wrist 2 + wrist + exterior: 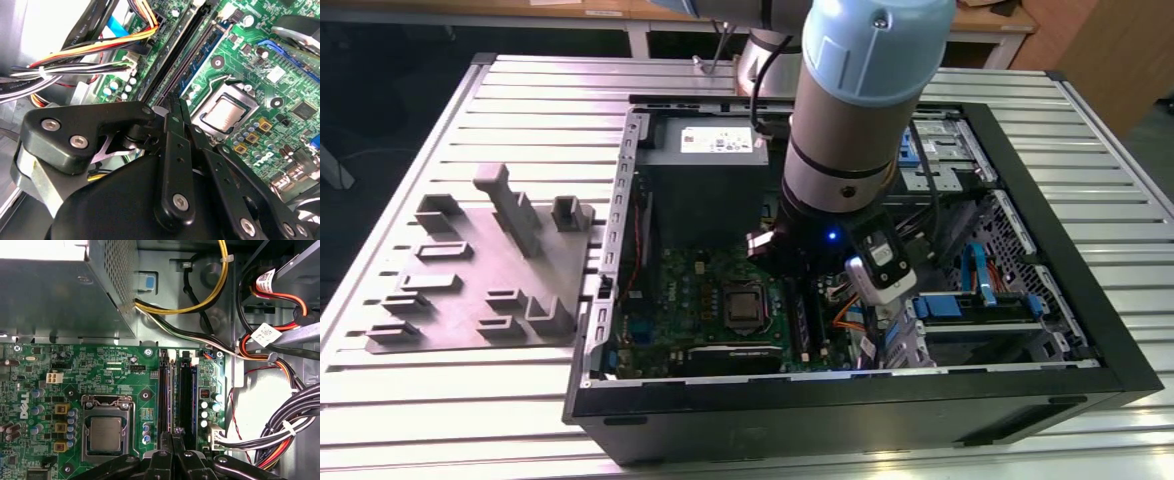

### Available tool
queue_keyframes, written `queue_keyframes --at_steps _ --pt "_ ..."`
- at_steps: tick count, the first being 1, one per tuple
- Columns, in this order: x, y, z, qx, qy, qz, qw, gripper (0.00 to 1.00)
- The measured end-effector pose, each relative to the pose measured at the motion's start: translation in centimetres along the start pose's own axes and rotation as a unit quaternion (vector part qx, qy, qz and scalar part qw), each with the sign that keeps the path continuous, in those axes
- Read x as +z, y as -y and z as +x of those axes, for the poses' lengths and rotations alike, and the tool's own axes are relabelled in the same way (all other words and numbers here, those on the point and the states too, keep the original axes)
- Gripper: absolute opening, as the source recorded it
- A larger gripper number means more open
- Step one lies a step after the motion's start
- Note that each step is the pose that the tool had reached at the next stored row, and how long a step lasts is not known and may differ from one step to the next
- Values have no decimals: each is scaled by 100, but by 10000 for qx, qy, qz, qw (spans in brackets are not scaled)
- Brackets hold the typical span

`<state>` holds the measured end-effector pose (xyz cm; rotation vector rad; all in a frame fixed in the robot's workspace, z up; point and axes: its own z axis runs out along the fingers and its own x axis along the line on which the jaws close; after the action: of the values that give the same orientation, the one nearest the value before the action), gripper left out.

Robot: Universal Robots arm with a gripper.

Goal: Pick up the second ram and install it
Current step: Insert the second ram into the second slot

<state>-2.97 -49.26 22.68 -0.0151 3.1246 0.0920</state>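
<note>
Pincer (172, 101) clenched on the upper edge of the long, thin, dark memory stick (176, 59), which stands edge-on along a long black slot (188, 395) of the green motherboard (125, 365), inside the black computer case (854, 400). To seat it well, hold the stick parallel to the slot and press straight down, evenly, clear of the bundled cables (280, 435).

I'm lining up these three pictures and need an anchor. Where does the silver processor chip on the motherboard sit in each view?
Exterior view: the processor chip lies on the green board inside the open case, to the exterior view's left of the arm.
Second wrist view: it sits in its metal frame.
First wrist view: it is seen from straight above.
Shared landmark: the long black memory slots run alongside it.
</note>
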Motion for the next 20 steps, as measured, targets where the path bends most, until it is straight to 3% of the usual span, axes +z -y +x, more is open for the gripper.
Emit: queue_keyframes --at_steps 20 --pt "31 -23 -1 50 8 -5 10000 11"
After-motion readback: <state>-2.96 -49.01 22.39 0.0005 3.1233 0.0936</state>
